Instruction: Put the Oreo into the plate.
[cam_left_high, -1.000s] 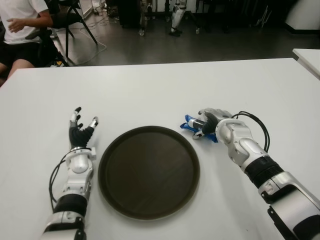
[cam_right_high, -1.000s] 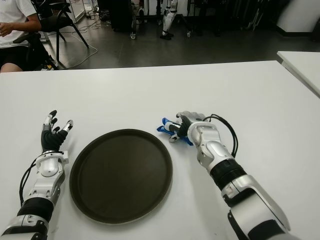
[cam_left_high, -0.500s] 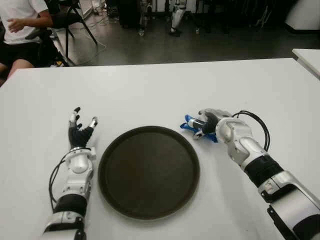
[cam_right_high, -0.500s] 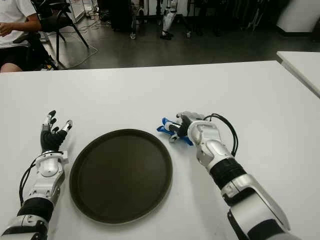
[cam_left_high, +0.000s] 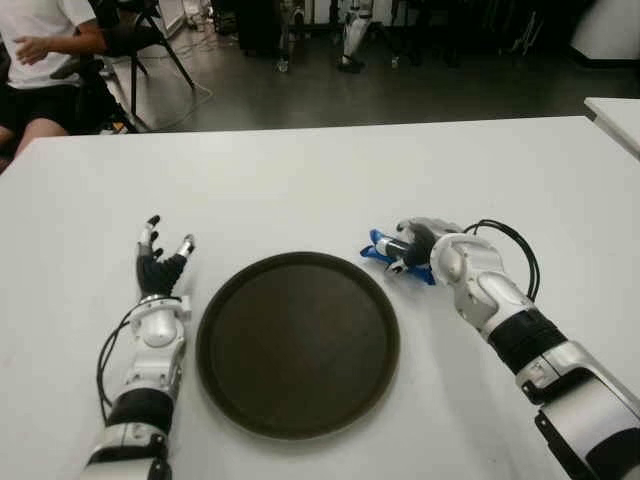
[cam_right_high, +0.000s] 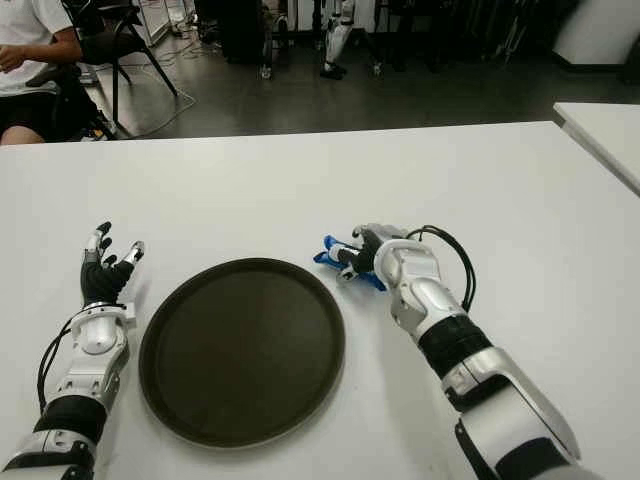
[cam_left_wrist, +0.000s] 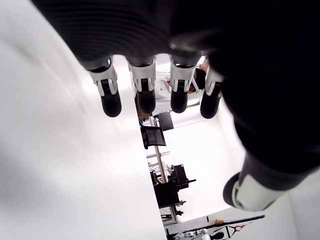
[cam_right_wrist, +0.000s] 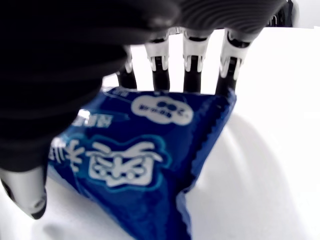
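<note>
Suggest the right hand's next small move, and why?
Probably lift the Oreo slightly and carry it left over the plate. The right hand has its fingers wrapped on the blue packet, which sits just off the plate's far right rim. The left hand shows open at the plate's left.

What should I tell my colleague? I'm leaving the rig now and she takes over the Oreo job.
Right hand: fingers curled round the blue Oreo packet, just beyond the plate's right edge; whether it has left the table cannot be told.
Left hand: open, idle, left of the plate.
Plate: dark, round, nothing in it.
Done: packet grasped.
Left: carry it over the plate and release.
</note>
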